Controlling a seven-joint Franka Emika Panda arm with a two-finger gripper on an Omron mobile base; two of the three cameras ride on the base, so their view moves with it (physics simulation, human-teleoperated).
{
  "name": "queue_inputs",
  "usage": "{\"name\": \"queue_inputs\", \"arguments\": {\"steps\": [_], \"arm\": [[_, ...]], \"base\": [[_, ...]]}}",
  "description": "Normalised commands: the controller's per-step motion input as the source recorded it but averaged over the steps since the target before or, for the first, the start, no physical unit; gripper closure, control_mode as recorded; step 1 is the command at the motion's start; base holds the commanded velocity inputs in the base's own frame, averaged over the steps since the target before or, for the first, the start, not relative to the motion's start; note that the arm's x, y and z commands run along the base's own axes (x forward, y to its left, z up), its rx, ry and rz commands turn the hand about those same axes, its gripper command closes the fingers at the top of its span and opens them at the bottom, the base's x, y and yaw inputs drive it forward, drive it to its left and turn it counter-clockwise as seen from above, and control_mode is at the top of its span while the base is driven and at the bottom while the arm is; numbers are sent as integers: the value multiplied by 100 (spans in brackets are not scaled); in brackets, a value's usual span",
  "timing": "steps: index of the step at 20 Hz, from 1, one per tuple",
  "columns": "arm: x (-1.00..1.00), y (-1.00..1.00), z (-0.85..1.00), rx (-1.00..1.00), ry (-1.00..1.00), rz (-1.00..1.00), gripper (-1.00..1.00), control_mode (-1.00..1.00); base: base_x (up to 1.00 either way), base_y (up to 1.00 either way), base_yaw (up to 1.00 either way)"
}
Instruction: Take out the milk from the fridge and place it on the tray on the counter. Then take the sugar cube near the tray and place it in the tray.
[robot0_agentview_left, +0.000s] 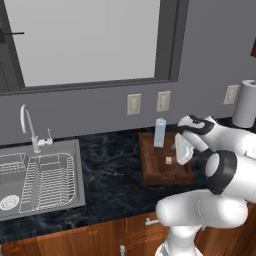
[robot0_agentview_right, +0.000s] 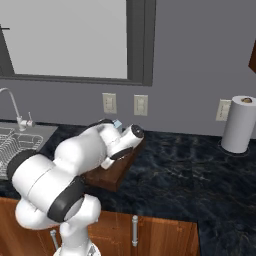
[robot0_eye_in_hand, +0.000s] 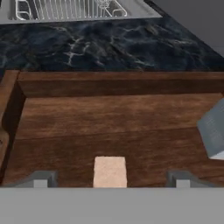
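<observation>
Gripper (robot0_eye_in_hand: 110, 180) wide open w/ cube (robot0_eye_in_hand: 110, 171) lying loose btwn its tips on tray (robot0_eye_in_hand: 87, 118) floor, milk (robot0_agentview_left: 159, 132) upright at tray's back edge, tray on counter (robot0_agentview_left: 110, 170).

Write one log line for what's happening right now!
claw: open | sugar cube: on tray | milk: upright on tray

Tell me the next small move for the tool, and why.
Probably lift the tool straight up and clear. Its jaws stand open around the sugar cube, which rests on the tray floor, and the milk stands upright there too, so both items look placed.
</observation>
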Motion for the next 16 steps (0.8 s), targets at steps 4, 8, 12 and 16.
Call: {"name": "queue_inputs", "arguments": {"steps": [4, 8, 12, 16], "arm": [[-28, 0, 82, 0, -11, 0, -100, -100], [-45, 0, 99, 0, -8, -2, -100, -100], [-47, 0, 100, 0, -1, -1, -100, -100], [-66, 0, 100, -2, 0, 0, -100, -100]], "base": [[0, 0, 0], [0, 0, 0], [0, 0, 0], [0, 0, 0]]}}
